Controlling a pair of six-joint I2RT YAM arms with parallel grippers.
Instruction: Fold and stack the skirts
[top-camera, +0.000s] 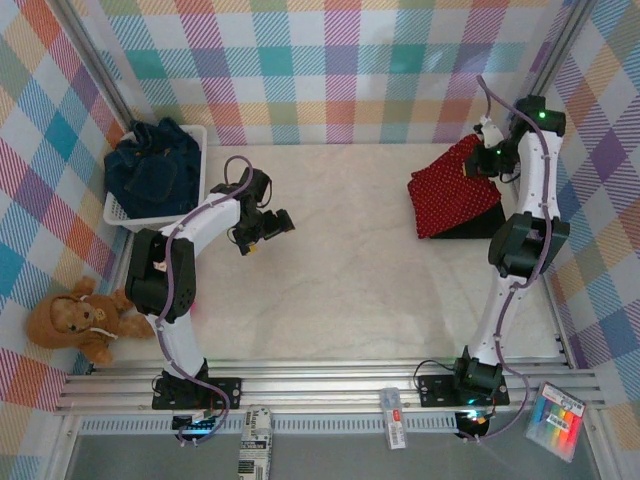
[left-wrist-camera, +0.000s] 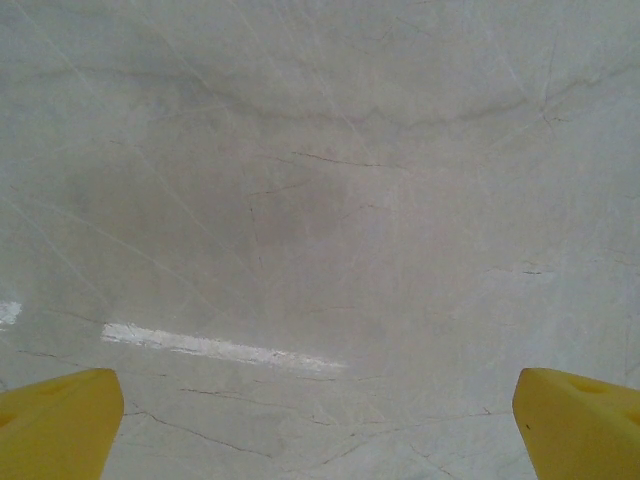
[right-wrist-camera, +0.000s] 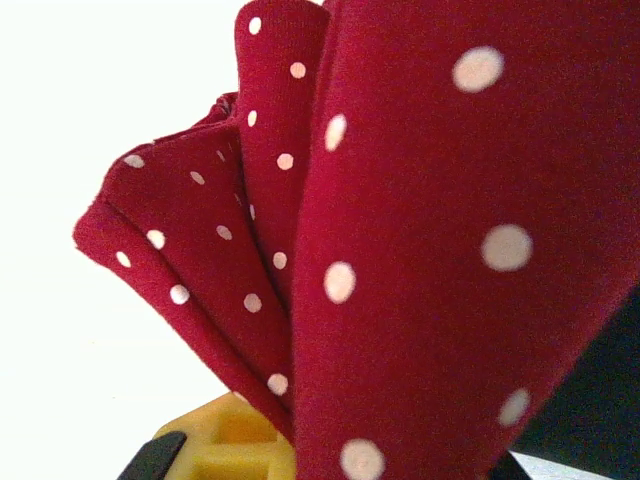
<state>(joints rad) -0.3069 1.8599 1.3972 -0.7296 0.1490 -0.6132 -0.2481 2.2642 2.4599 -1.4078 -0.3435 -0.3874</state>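
Note:
The red skirt with white dots (top-camera: 450, 188) is held up at the right back of the table, slanting over a black skirt (top-camera: 482, 226). My right gripper (top-camera: 484, 160) is shut on the red skirt's far right edge. In the right wrist view its folds (right-wrist-camera: 420, 260) hang close before the camera, above a yellow finger (right-wrist-camera: 228, 442), with the black skirt (right-wrist-camera: 600, 400) behind. Dark blue denim skirts (top-camera: 152, 166) are piled in the white basket (top-camera: 122, 214) at the left. My left gripper (top-camera: 266, 226) hovers open over bare table, its yellow fingertips (left-wrist-camera: 55, 425) far apart with nothing between.
A brown plush toy (top-camera: 80, 320) lies beside the left arm's base, outside the table frame. Checked walls close off the back and both sides. The marble tabletop (top-camera: 340, 260) stretches bare between the two arms.

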